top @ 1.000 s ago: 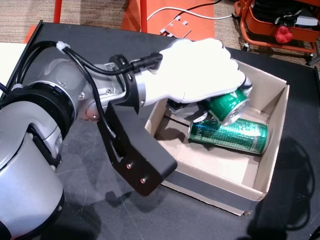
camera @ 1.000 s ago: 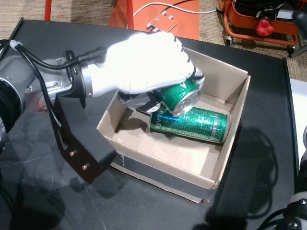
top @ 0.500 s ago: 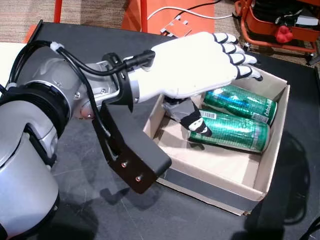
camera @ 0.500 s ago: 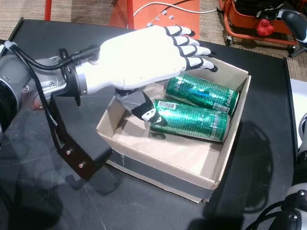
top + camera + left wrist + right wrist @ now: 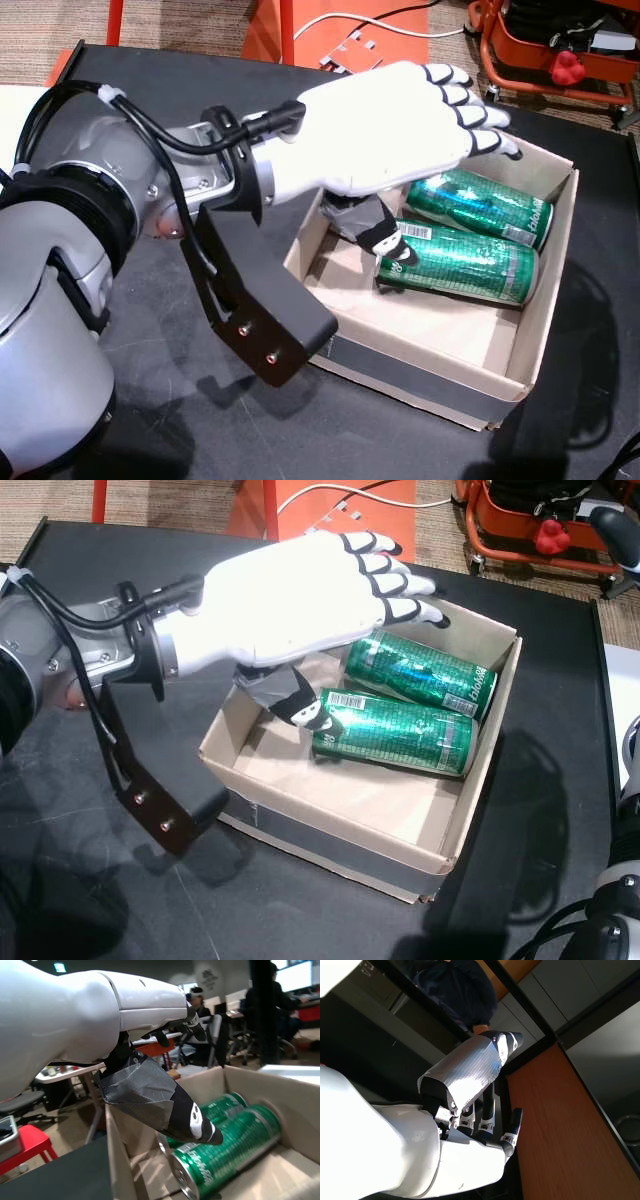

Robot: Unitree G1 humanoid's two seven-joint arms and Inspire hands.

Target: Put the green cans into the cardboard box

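Black bench (image 5: 150, 420) surface is being shown from above in both head views, with an open cardboard box (image 5: 545, 290) resting on it and two green cans (image 5: 460, 262) (image 5: 420, 675) lying on their sides, side by side and touching, inside the box. Above the box's far-left corner the left robot hand (image 5: 385, 125) is being held flat and released, fingers (image 5: 395, 580) spread over the cans and nothing grasped, its taped thumb (image 5: 150, 1097) pointing down just beside the nearer can's end. The right robot hand (image 5: 445, 1130) is being seen only in its wrist view against a room background, fingers partly curled toward the thumb, grasping nothing.
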